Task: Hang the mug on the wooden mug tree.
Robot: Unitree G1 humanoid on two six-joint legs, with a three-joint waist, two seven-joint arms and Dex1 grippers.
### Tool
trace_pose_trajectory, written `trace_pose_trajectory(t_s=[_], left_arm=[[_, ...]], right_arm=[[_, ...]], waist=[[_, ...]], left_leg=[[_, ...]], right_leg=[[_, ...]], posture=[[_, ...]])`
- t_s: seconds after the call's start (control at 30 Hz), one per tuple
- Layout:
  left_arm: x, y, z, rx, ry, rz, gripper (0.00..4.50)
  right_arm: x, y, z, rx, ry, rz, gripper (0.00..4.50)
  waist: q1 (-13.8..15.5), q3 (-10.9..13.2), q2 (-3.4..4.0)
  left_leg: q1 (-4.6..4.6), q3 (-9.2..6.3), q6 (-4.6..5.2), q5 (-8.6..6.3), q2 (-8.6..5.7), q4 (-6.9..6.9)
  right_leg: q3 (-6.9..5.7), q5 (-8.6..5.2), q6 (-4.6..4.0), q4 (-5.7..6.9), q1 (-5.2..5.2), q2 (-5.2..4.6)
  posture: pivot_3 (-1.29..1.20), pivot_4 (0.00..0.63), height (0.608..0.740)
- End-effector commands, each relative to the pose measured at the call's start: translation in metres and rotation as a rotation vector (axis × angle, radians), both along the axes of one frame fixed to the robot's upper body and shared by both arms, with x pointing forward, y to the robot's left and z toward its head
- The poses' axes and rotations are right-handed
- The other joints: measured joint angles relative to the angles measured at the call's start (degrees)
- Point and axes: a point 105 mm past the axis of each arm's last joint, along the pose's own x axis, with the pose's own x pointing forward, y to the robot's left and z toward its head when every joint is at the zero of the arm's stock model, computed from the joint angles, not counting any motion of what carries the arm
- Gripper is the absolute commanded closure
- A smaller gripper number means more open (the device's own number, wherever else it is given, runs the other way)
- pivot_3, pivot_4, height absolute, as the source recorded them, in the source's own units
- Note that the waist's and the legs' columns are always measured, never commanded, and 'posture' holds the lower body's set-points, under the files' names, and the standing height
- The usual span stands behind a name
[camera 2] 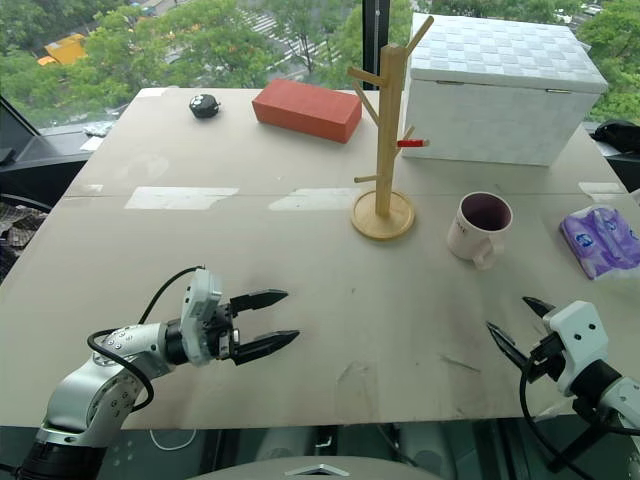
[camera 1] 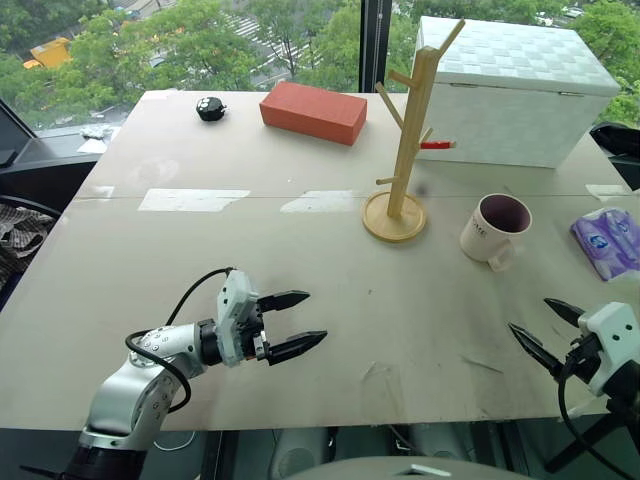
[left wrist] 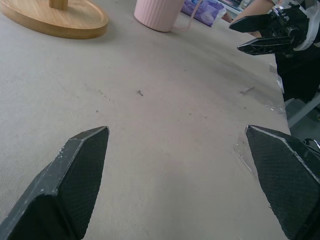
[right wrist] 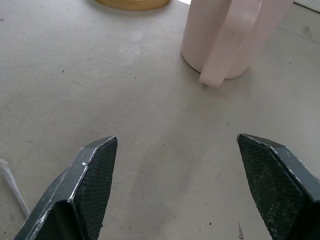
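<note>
mug: i find the cream-white ceramic mug with the dark maroon inside (camera 1: 494,230) upright on the grey table (camera 1: 300,260), just right of the tall light-wood mug tree with angled pegs and round disc base (camera 1: 408,150), apart from it, loop handle turned toward me.
left gripper: left gripper (camera 1: 298,322) hovers low over the near left of the table, fingers spread, nothing between them, well apart from the mug.
right gripper: right gripper (camera 1: 546,330) reaches in from the near right edge, fingers spread wide and empty, aimed at the mug's handle side.
step: i judge the reach for the mug already begun.
risk, grasp: a glazed round wall may slip or tip if i pinch off-centre.
risk, clearance: the purple tissue pack (camera 1: 607,243) lies beside the mug; a wide approach could shove it.
risk, hanging: the tree's small base could topple if the handle snags a peg.
</note>
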Motion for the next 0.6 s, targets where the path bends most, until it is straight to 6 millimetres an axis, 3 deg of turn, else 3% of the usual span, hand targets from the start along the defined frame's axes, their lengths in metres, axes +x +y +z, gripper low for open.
trace_pose_trajectory(t_s=[0.03,0.1,0.23,0.43,0.6], left_arm=[[0.007,-0.006,0.019,-0.027,-0.086,-0.029,0.0],[0.011,-0.012,0.033,-0.07,-0.136,-0.075,0.0],[0.002,-0.019,0.037,-0.054,-0.159,-0.19,0.0],[-0.006,-0.025,0.045,-0.047,-0.185,-0.263,0.0],[-0.006,-0.027,0.048,-0.046,-0.198,-0.268,0.0]], right_arm=[[0.013,0.01,0.013,0.024,-0.094,-0.029,0.66],[0.029,0.03,0.019,0.056,-0.166,-0.095,0.66],[0.045,0.037,0.019,0.044,-0.175,-0.242,0.66],[0.063,0.03,0.022,0.096,-0.178,-0.446,0.66],[0.077,0.03,0.024,0.103,-0.193,-0.494,0.66]], waist=[[0.0,0.0,0.0],[-0.01,0.01,-0.14],[-0.17,-0.15,0.23],[-0.04,-0.13,0.21],[-0.13,-0.13,0.21]], left_leg=[[0.0,0.0,0.0,0.0,0.0,0.0],[0.03,-0.06,0.0,0.0,0.01,0.0],[0.04,-0.07,-0.1,-0.05,0.01,0.03],[-0.11,0.13,-0.01,0.01,-0.06,-0.04],[-0.02,0.14,0.01,0.01,-0.06,-0.03]], right_leg=[[0.0,0.0,0.0,0.0,0.0,0.0],[-0.06,0.0,0.01,0.0,-0.01,0.01],[-0.02,0.05,-0.07,0.07,-0.04,0.02],[0.01,0.13,-0.22,-0.05,-0.11,0.2],[-0.04,0.03,-0.02,-0.02,-0.09,0.28]], posture=[[0.0,0.15,0.74],[0.0,0.15,0.74],[0.0,0.15,0.74],[0.0,0.15,0.74],[0.0,0.15,0.74]])
